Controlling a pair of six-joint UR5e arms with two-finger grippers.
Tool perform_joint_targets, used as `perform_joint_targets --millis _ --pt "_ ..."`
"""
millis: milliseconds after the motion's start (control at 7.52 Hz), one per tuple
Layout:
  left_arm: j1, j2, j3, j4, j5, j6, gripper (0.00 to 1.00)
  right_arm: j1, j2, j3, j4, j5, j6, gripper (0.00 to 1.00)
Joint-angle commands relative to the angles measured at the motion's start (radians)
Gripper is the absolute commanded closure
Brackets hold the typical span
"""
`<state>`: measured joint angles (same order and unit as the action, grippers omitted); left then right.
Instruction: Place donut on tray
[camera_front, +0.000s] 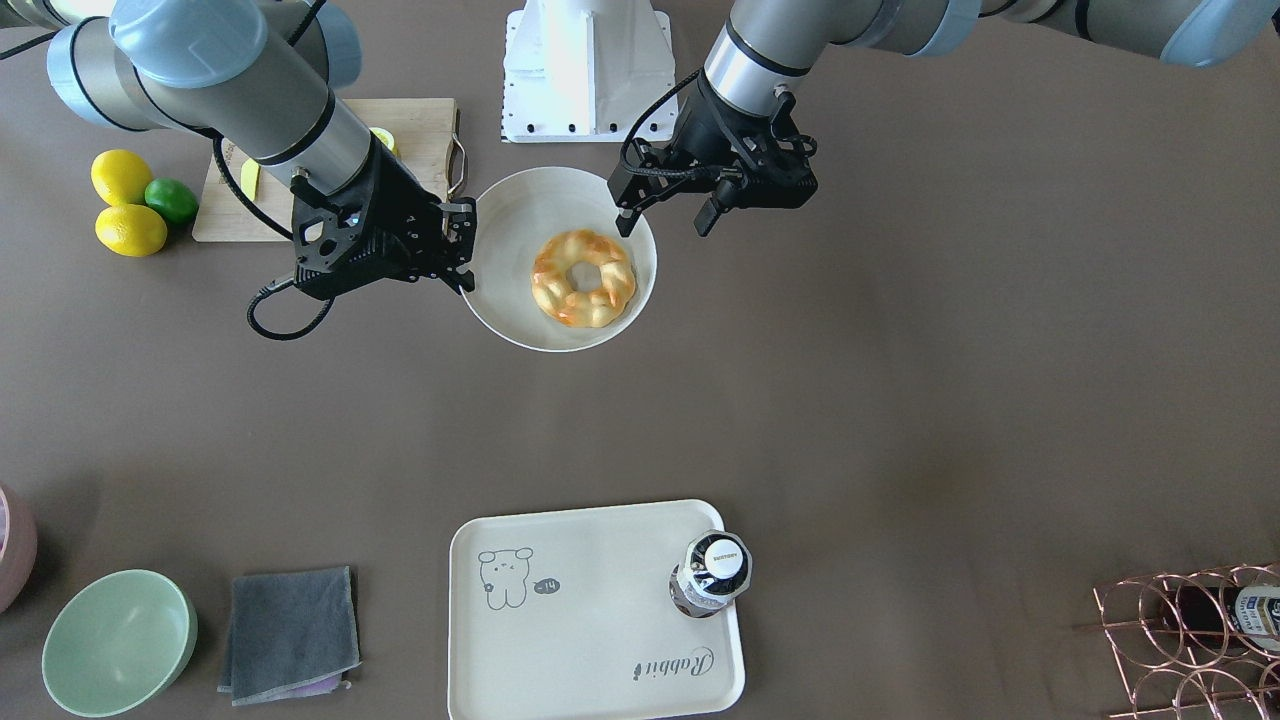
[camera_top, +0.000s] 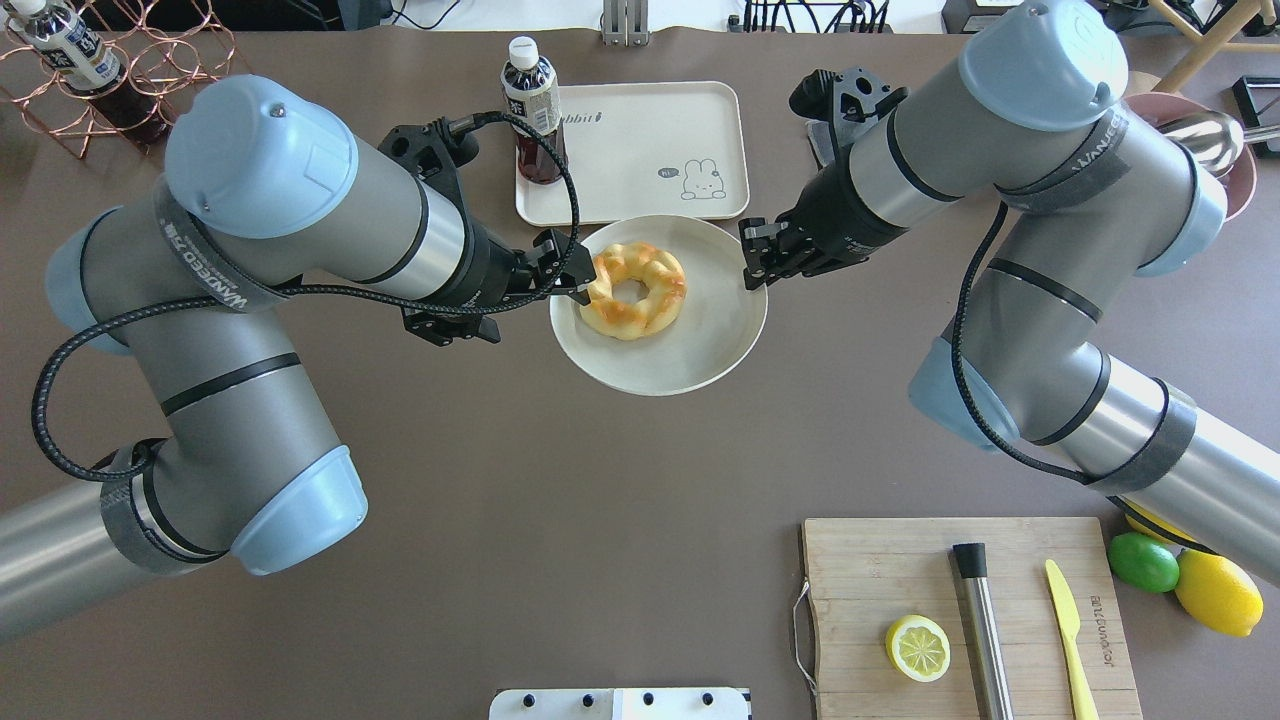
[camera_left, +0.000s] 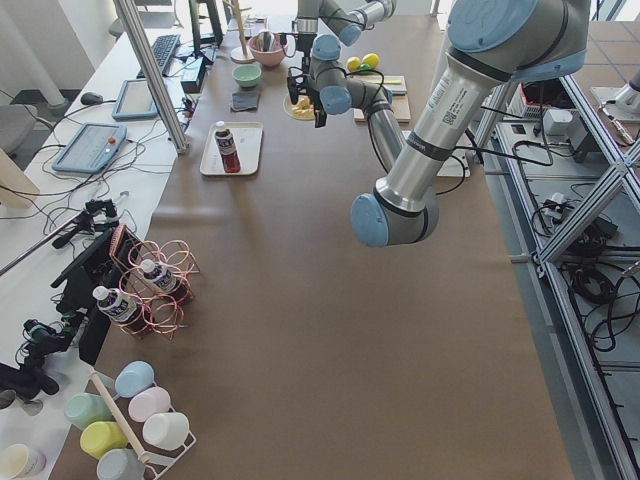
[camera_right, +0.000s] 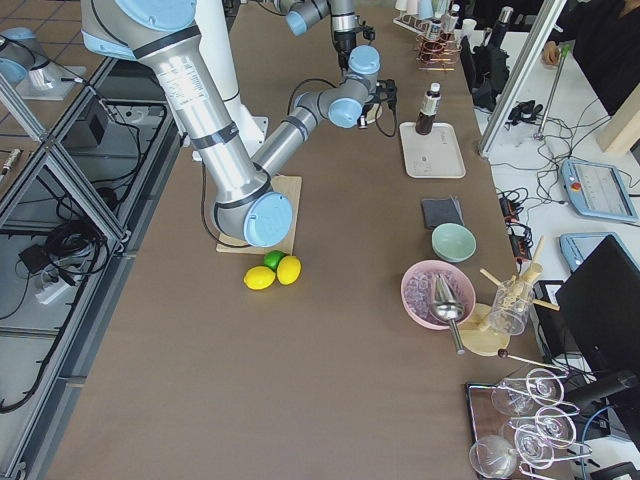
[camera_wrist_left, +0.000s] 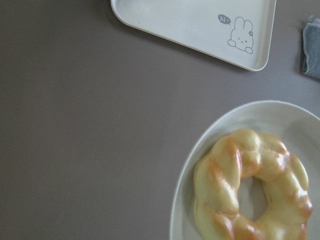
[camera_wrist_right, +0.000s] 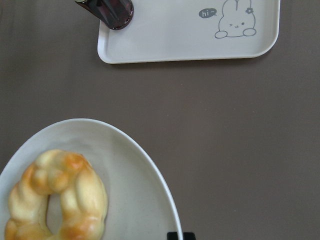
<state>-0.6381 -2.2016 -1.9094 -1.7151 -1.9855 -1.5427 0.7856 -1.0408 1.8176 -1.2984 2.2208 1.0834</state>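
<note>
One donut (camera_front: 583, 277) lies in a white bowl (camera_front: 510, 300).
Left gripper (camera_front: 663, 220), jaws wide, and right gripper (camera_front: 462, 247), jaws nearly closed, flank its rim; tray (camera_front: 600, 640) sits at the counter's far edge.

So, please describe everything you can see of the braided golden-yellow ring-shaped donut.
The donut is a twisted ring with a round hole, golden yellow with orange-brown glazed patches, smooth and shiny. It lies flat and whole in the round white bowl, nearer its rim on the robot's left. Only the bowl seems to touch it; the open left gripper hangs beside it.
</note>
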Motion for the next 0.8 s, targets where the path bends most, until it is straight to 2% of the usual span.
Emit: perform_joint_targets --millis 0,266,399,665 --pt "-0.040 0.000 -0.005 0.002 -0.013 -0.002 0.03 0.006 -0.025 -0.009 -0.002 -0.009 -0.006 1.00" --pt "-0.084 0.000 -0.013 0.006 -0.053 0.000 0.03 0.017 -0.051 -0.053 0.002 -0.010 -0.031 1.00" --pt "-0.150 0.000 -0.019 0.008 -0.134 0.001 0.03 0.020 -0.047 -0.087 0.008 -0.030 -0.036 1.00" --pt "-0.207 0.038 -0.040 0.006 -0.174 0.010 0.03 0.061 -0.041 -0.196 0.188 -0.069 -0.022 1.00"
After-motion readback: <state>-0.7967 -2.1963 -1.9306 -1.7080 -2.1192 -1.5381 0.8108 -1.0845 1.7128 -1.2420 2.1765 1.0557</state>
